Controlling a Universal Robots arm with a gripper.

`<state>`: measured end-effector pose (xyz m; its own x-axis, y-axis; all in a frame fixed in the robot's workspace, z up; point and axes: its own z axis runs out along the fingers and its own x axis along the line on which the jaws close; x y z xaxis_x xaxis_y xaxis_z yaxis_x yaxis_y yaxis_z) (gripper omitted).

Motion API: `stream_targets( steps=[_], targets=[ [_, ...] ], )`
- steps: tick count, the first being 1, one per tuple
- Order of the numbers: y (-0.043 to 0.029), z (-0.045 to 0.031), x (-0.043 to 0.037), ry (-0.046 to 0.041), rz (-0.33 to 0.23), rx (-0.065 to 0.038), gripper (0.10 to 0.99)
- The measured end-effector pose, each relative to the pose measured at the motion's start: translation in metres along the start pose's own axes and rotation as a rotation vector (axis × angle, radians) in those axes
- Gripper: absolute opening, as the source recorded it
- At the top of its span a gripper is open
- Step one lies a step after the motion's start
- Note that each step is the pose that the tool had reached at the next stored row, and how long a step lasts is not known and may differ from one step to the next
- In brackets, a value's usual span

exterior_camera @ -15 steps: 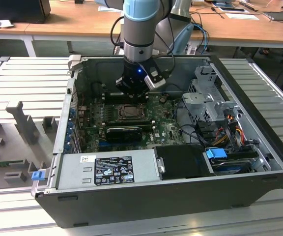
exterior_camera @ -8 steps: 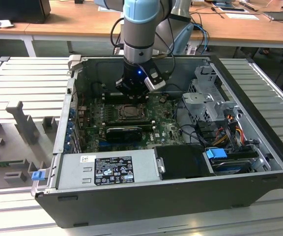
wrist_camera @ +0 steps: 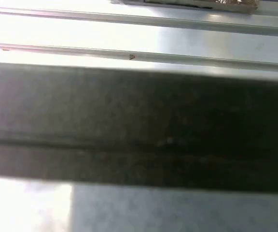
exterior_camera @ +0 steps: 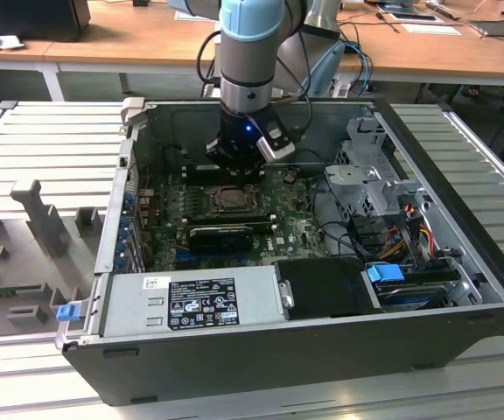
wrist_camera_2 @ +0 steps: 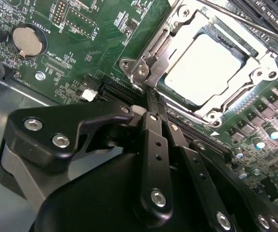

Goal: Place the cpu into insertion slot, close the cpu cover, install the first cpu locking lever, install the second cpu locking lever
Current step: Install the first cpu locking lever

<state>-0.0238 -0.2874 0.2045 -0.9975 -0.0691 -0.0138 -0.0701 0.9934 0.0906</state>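
We see the arm reaching straight down into the open computer case [exterior_camera: 322, 354]. Its end effector [wrist_camera_2: 151, 104] is narrowed, fingers drawn together, with the tips just beside a corner of the cpu cover [wrist_camera_2: 170, 41]. The cpu [wrist_camera_2: 209, 67] lies flat, metal top upward, in the insertion slot [exterior_camera: 233, 199], framed by the lowered cover's cut-out.

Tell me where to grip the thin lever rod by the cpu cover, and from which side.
Probably its bare straight run: the lever rod is thin and seems to stand clear above the cpu cover. Come from above, closing across the rod, not along it.
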Motion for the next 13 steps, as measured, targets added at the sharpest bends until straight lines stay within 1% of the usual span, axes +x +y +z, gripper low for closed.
stream_targets(
  steps=[4, 13],
  targets=[
    [0.0010, -0.0113, -0.0001, 0.0002, 0.000, 0.000, 0.106],
    [-0.0052, -0.0121, 0.0003, 0.0001, 0.000, 0.000, 0.106]
  ],
)
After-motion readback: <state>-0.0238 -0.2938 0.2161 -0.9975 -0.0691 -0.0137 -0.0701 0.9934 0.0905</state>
